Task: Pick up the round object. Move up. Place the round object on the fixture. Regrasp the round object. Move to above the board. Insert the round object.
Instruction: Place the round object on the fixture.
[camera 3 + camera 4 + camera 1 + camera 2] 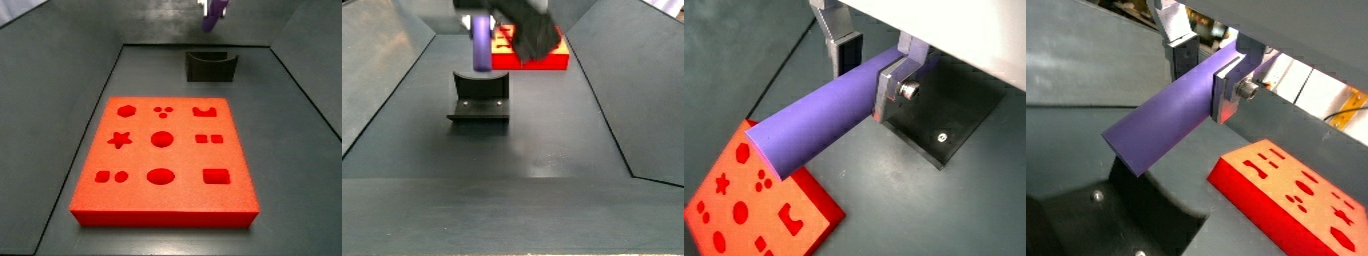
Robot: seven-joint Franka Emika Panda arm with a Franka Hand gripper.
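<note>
The gripper (869,68) is shut on the round object (818,120), a long purple peg that sticks out past the silver fingers (887,88) in both wrist views (1166,115). In both side views the peg (211,12) (482,45) hangs upright in the air above the fixture (211,65) (480,97), apart from it. The fixture is a small dark block with a notch in its top; in a wrist view it lies beyond the fingers (951,110). The red-orange board (167,150) (751,210) (1293,195) lies flat on the floor with its cut-out holes showing.
Grey sloping walls (67,90) close in the dark floor (529,150) on both sides. The board (529,52) lies at some distance from the fixture.
</note>
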